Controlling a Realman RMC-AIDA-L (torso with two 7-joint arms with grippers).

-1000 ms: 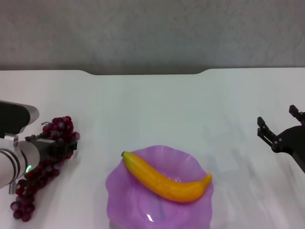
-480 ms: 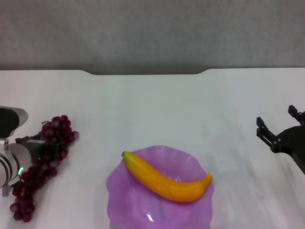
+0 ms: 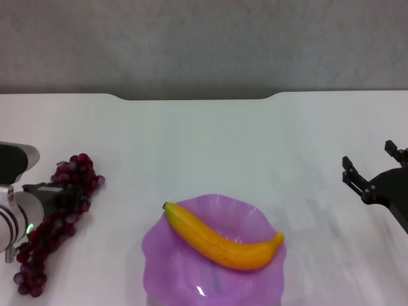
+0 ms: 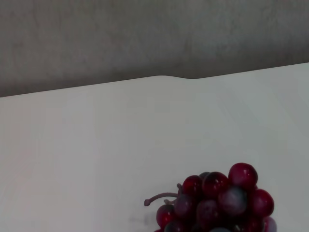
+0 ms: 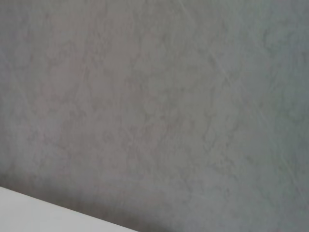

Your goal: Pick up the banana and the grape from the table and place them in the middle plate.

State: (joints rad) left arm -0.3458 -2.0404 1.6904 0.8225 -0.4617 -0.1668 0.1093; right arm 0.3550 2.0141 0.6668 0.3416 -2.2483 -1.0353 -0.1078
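The left claw (image 3: 64,194) sits down on the grape (image 3: 54,223) at its far end, on the bench (image 3: 204,140) left of the plate (image 3: 255,284); I cannot tell whether it pinches yet. The right claw (image 3: 375,169), spread, idles far right of the plate. The banana (image 3: 220,237) already lies across the plate; the grape remains.

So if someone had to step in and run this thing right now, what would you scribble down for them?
Left gripper: low over the grapes at the table's left side; grip unclear.
Right gripper: fingers open, empty, idle at the right edge.
Done: banana lies in the plate.
Left: lift the grapes, set them in the plate beside the banana.
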